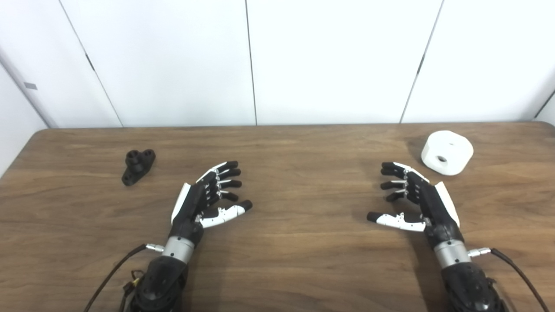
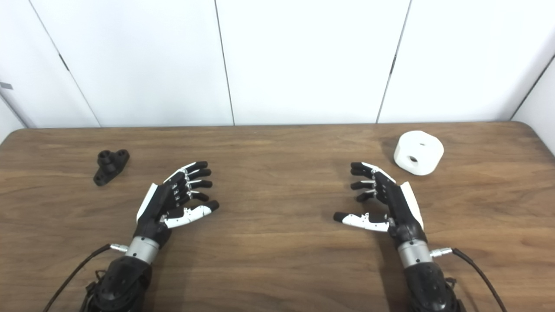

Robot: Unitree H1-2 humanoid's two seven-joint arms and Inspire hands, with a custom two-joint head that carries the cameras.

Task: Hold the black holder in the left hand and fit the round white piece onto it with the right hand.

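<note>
A small black holder [image 1: 138, 166] lies on the wooden table [image 1: 295, 242] at the far left, up and to the left of my left hand [image 1: 208, 197]. That hand is open, fingers spread, holding nothing, a hand's width from the holder. The round white piece [image 1: 447, 152], a short cylinder with a hole in its side, rests at the far right. My right hand [image 1: 412, 199] is open and empty just below and left of it, not touching. In the right eye view the holder [image 2: 112, 166] and the white piece [image 2: 418, 152] appear likewise.
White wall panels [image 1: 277, 60] rise behind the table's far edge. Cables [image 1: 112, 273] trail from both wrists toward the near edge. Bare wood lies between the two hands.
</note>
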